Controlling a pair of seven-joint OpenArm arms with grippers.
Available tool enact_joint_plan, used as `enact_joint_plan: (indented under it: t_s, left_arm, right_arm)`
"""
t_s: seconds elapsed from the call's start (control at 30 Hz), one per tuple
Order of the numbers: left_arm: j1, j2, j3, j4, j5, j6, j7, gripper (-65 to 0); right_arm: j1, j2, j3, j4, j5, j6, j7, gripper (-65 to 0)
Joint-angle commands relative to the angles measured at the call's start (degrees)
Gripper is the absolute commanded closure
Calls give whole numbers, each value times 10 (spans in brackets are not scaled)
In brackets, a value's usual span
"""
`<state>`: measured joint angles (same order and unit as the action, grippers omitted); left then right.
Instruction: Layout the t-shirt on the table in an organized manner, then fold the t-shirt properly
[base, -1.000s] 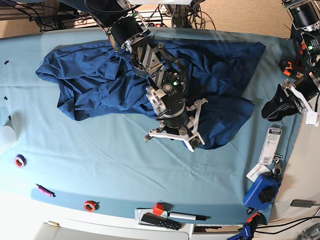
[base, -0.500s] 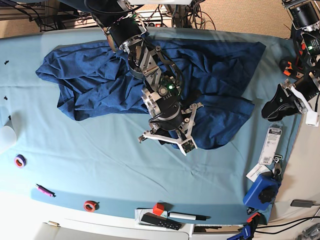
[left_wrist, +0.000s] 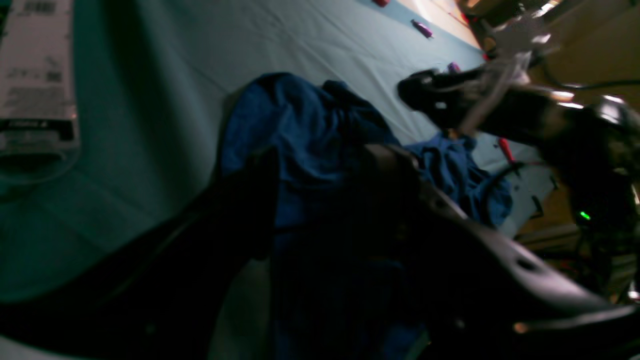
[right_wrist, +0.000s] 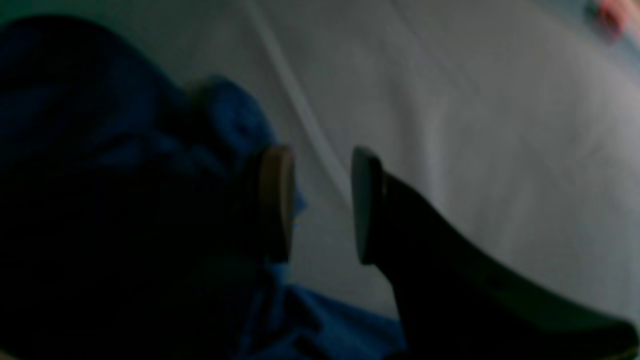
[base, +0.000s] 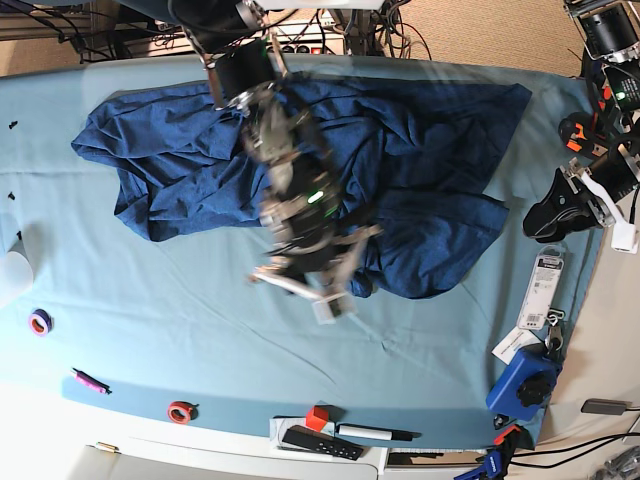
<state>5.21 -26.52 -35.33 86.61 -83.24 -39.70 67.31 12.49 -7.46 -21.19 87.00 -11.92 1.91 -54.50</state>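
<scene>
The dark blue t-shirt (base: 430, 150) lies spread and wrinkled across the far half of the table (base: 150, 300). My right gripper (base: 305, 285) hovers at the shirt's near edge, blurred by motion. In the right wrist view its jaws stand open (right_wrist: 320, 170) with nothing between them, the t-shirt (right_wrist: 235, 115) bunched to their left and the bare table (right_wrist: 500, 125) to their right. My left gripper (base: 548, 213) sits off the shirt's right edge. In the left wrist view it is open (left_wrist: 320, 185), and the t-shirt (left_wrist: 300, 125) shows beyond its dark fingers.
A white label card (base: 545, 290) and a blue block (base: 522, 385) lie near the right rim. A purple ring (base: 40, 322), pink marker (base: 90, 381), red ring (base: 180, 411), red cube (base: 317, 417), remote (base: 320, 442) and pen (base: 375, 433) line the near edge.
My right gripper has opened and swung left and toward the near side along the shirt's lower edge. The left arm has not moved.
</scene>
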Motion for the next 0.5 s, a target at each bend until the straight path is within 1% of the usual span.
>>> enact_joint_plan:
  t_s: [0.0,0.13,0.2,0.27,0.33,0.43,0.47]
  left_arm:
    - [-6,-11,-4,9,-18,-3,-9,-275]
    - [-6,-11,-4,9,-18,-3,-9,-275]
    - [-6,-11,-4,9,-18,-3,-9,-275]
    - [-6,-11,-4,9,-18,-3,-9,-275]
    - [-6,-11,-4,9,-18,-3,-9,-275]
    - [-6,-11,-4,9,-18,-3,-9,-275]
    - [-6,-11,-4,9,-18,-3,-9,-275]
  right_arm:
    - [19,-5,15,-6,11,10,19,-196]
    - [39,-5,64,-66,58,55,26,-195]
    - [45,-5,72,-87,77,68,30,-194]
    - [45,-5,71,-95,81,81,36,-194]
    - [45,-5,63,-95,81,89,38,-194]
    - [45,-5,47,-95,81,89,44,-194]
    - [45,-5,43,-95,81,89,44,-179]
